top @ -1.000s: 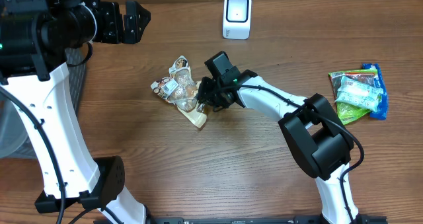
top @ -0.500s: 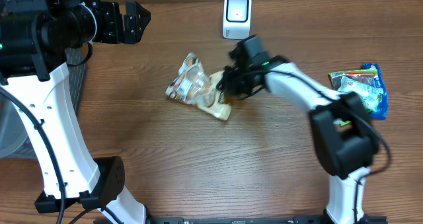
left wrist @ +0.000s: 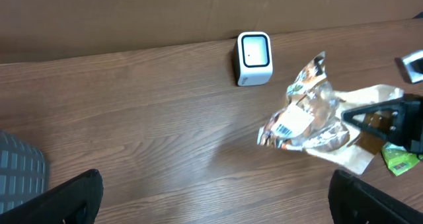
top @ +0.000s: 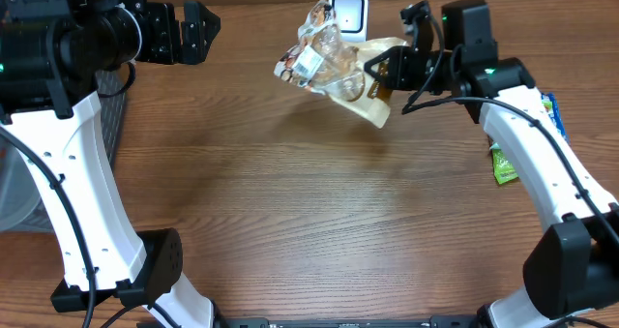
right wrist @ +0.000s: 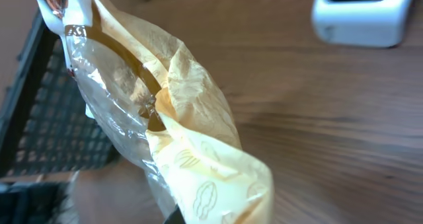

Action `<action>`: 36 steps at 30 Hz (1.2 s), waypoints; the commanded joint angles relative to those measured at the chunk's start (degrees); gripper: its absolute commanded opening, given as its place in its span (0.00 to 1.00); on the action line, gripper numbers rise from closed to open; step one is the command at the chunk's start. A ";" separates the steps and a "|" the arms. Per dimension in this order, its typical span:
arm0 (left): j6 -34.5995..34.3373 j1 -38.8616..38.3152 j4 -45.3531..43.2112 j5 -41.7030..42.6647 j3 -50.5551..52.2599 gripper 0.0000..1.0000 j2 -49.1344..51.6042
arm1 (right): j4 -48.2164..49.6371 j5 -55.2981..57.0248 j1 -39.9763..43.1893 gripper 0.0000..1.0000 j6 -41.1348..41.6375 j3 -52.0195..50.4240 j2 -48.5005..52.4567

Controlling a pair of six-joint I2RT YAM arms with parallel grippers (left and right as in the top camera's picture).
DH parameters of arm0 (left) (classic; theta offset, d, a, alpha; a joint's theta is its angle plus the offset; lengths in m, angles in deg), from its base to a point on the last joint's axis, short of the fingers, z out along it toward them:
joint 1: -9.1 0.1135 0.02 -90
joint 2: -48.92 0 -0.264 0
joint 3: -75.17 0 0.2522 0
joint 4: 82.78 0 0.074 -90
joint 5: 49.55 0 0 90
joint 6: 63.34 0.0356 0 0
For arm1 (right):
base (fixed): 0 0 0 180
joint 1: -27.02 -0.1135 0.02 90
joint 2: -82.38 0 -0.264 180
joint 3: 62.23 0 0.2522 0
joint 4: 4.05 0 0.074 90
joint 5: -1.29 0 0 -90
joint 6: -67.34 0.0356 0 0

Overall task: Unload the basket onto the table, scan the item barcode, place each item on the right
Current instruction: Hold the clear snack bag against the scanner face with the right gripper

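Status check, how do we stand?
Right pincer shut on snack bag, airborne near scanner. Left pincer open, empty. Nothing between them.

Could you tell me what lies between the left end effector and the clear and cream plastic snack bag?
Only bare brown wooden table separates the left end effector from the clear and cream plastic snack bag, in the overhead view.

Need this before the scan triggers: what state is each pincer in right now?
Left pincer: open, holding nothing.
Right pincer: closed on the clear snack bag.
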 commanded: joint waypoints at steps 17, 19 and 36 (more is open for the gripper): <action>1.09 -0.17 -0.07 0.83 -0.35 1.00 0.35 | 16.92 72.39 -13.44 0.04 -13.57 0.22 0.55; 1.09 -0.17 -0.07 0.85 -0.35 1.00 0.35 | 21.64 77.59 -14.67 0.04 -17.94 0.22 2.49; 1.09 -0.24 -0.07 0.83 -0.35 1.00 0.35 | 60.70 87.56 -15.78 0.04 -50.84 0.22 20.65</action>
